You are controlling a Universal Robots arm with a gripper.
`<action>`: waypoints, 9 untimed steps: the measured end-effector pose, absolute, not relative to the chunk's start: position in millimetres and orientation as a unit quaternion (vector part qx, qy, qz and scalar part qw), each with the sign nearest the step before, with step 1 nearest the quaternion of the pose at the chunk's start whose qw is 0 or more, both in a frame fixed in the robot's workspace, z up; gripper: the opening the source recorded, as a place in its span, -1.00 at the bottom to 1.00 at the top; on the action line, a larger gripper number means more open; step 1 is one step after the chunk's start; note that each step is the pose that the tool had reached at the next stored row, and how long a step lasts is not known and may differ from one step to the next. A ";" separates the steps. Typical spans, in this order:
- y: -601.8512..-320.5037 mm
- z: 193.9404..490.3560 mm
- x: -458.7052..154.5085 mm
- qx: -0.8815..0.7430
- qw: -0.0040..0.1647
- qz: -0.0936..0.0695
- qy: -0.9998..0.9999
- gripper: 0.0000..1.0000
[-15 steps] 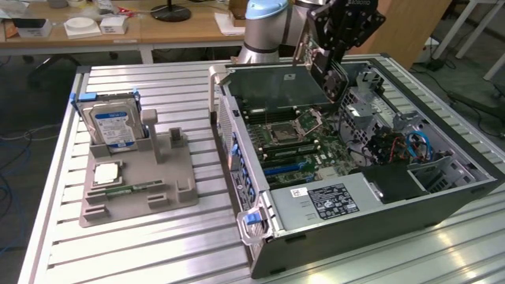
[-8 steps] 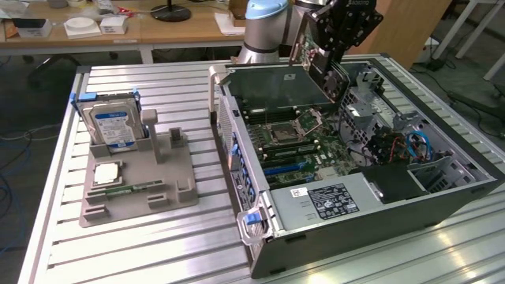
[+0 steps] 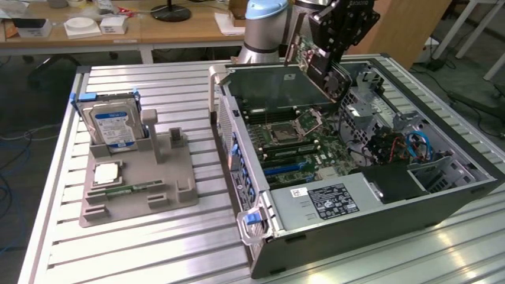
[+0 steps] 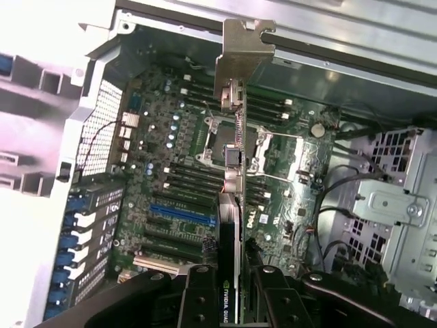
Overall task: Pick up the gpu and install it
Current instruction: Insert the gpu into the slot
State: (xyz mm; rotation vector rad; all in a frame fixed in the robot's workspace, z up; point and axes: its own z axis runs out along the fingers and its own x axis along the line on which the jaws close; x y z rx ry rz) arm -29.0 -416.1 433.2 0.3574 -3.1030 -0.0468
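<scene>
- Gpu (image 4: 235,198), thin dark circuit card with grey metal bracket, is hanging above green motherboard (image 4: 171,171), at twelve o'clock of grey computer case (image 3: 355,231).
- Black gripper (image 4: 235,280) jaws are clamping it.
- Pickup looking done; seating remaining.

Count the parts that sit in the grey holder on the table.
3. A hard drive stands upright at the holder's far end; a square chip lies flat mid-holder; a green memory stick lies just in front of it. None seems hidden.

Downward-angled arm (image 3: 264,21), fingers (image 4: 202,301) in firm grip
</scene>
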 end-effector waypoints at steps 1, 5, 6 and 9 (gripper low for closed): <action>-416.1 433.2 -29.1 0.122 0.009 -0.015 -0.992 -0.48; -416.1 433.2 -29.0 0.151 0.009 -0.015 -0.988 -0.48; -416.1 433.2 -29.1 0.158 0.010 -0.015 -0.987 -0.48; -416.1 433.2 -29.1 0.179 0.010 -0.014 -0.984 -0.48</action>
